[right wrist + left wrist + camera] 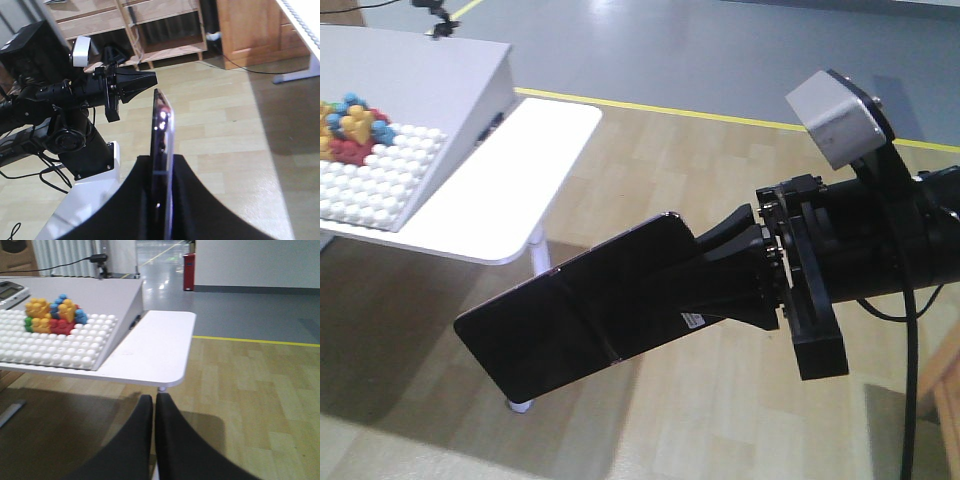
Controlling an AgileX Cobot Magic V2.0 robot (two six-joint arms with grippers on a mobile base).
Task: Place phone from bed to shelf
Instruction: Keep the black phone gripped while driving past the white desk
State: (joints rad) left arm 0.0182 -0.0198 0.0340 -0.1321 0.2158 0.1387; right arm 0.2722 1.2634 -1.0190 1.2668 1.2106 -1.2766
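Clamped in R gripper (pixel 708 282) at sticker (pixel 692 321) end: phone (pixel 575 320), mid-air over wood floor (pixel 720 160), near white table (pixel 525 190). Most of slab juts past fingertips, tilted. L gripper (pixel 154 404) fingers pressed together.

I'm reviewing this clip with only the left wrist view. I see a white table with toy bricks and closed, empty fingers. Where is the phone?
Observer: In the front view the phone is clamped in the right gripper, in the air above the wooden floor.
Operator: How is it gripped?
Observer: By one end. The right wrist view shows it edge-on between the two fingers, with most of its length sticking out past them.
Operator: Is the shelf visible anywhere?
Observer: Yes. The right wrist view shows the light wood shelf across the floor, beyond the phone's free end.
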